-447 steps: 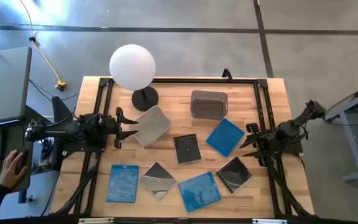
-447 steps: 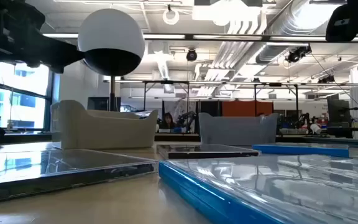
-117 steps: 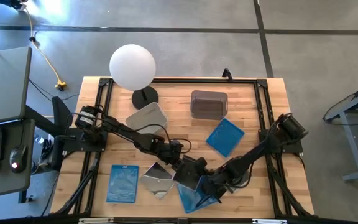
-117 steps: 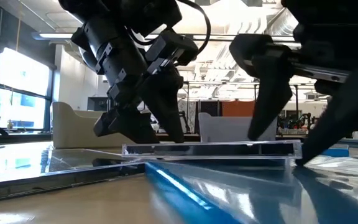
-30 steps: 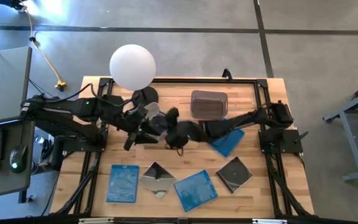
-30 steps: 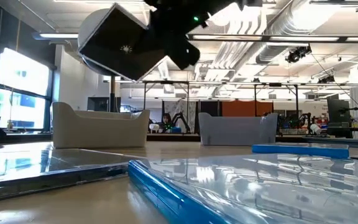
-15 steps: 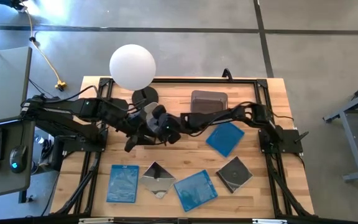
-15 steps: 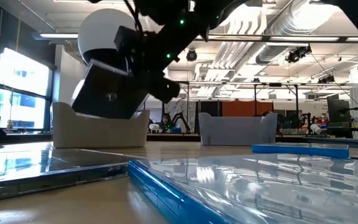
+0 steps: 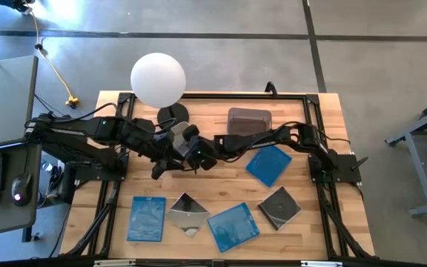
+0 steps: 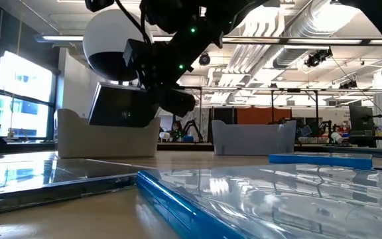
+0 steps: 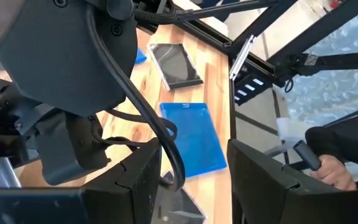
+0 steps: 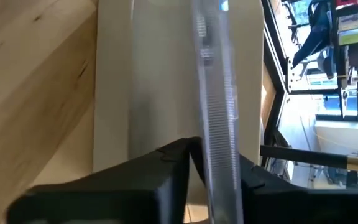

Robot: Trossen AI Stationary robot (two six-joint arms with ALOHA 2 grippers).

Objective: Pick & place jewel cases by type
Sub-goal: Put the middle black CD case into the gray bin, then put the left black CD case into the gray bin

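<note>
A wooden table (image 9: pixel 313 119) stood on grey concrete, a white globe lamp (image 9: pixel 158 78) at its back edge. The left gripper (image 9: pixel 163 159) hovered by the pale tub (image 10: pixel 105 138), fingers apart and holding nothing. Just right of it, the right gripper (image 9: pixel 193 150) was clamped on a dark jewel case (image 10: pixel 119 105), held nearly upright over that tub. At the front lay two blue cases (image 9: pixel 146 219) (image 9: pixel 236 226) and two shiny ones (image 9: pixel 187 214) (image 9: pixel 279 208); a third blue case (image 9: pixel 267 164) lay near the grey tub (image 9: pixel 249 120).
</note>
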